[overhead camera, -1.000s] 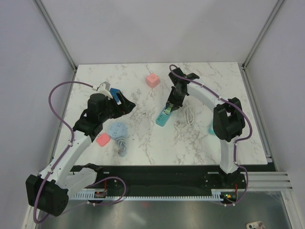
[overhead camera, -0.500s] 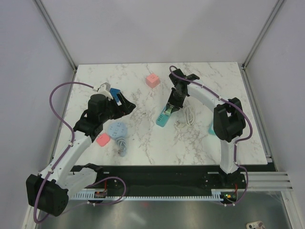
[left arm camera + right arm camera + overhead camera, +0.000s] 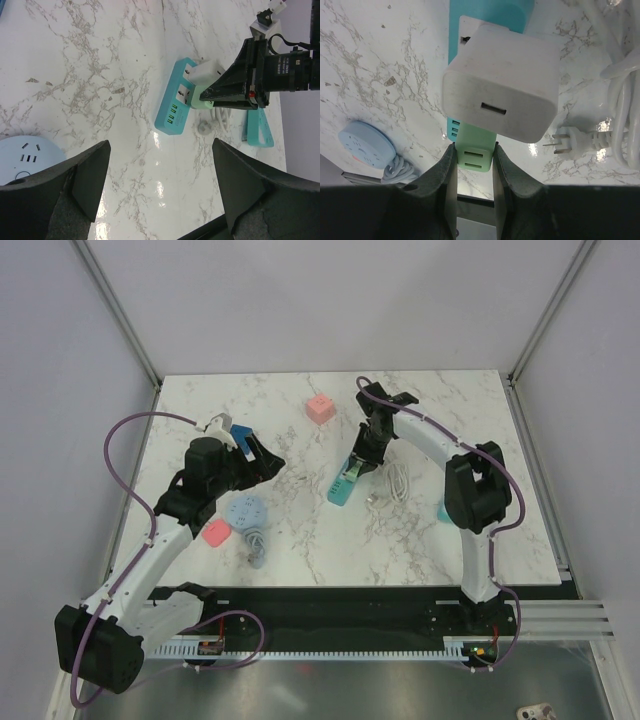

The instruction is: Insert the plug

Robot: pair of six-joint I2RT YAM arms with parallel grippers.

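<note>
Seating the green plug [image 3: 475, 145] in the teal power strip [image 3: 341, 487], mid-frame overhead, looks like the step in hand. The right gripper [image 3: 474, 151] pinches the plug tightly beside a white charger [image 3: 500, 97]. The left gripper [image 3: 160, 160] gapes empty. Next comes lining up the prongs and pushing straight down.

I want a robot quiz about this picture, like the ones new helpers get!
1. True or false: the left gripper is holding something.
2. What colour is the plug pinched in the right gripper? A) pale green B) red C) black
3. Fill in: the white charger sits on the ____-coloured power strip.

Key: 1 false, its fingers are wide open with nothing between them; 2 A; 3 teal.
</note>
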